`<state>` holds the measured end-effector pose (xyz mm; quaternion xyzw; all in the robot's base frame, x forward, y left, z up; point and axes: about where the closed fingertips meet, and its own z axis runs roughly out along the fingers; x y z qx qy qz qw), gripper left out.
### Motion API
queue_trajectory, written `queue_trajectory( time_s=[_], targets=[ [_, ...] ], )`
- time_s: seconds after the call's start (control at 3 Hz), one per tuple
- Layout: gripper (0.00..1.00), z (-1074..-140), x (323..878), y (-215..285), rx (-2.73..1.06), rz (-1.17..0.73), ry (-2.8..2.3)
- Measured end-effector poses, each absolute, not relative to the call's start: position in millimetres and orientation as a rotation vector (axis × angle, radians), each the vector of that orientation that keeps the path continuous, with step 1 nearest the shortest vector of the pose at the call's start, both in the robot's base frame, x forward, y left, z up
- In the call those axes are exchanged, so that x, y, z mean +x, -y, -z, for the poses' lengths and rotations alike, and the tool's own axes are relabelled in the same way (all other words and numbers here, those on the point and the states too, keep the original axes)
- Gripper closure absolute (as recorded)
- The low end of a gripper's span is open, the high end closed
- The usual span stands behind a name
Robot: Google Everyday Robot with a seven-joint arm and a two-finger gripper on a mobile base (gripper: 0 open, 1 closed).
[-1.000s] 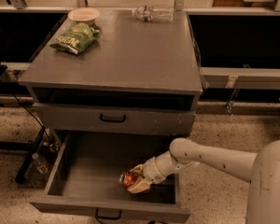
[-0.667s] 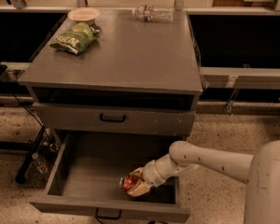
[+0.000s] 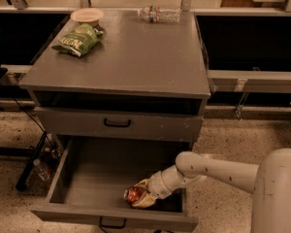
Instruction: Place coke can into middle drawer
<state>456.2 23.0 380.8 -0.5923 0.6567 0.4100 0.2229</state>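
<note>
Clasping coke can (image 3: 133, 194) in gripper (image 3: 141, 199), closed snug around it, down inside pulled-out middle drawer (image 3: 97, 176), near its front right corner. Lying on cabinet top (image 3: 136, 57): green chip bag (image 3: 77, 39), clear bottle (image 3: 159, 14).

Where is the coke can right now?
In the camera view, the coke can is inside the open middle drawer, near its front panel and right of centre, held in the gripper.

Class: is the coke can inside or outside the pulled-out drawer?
Inside: the coke can, gripped by the claw, is within the middle drawer, near its front.
</note>
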Motion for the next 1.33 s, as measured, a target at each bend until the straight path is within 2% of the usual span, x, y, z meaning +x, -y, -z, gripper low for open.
queue_trajectory(
  time_s=[0.33,0.67,1.33],
  targets=[
    [0.81,-380.8,456.1,-23.0,-1.636,-1.132,-1.814],
    [0.51,-380.8,456.1,-23.1,-1.636,-1.132,-1.814],
    [0.03,-380.7,456.1,-23.1,-1.636,-1.133,-1.813]
  ],
)
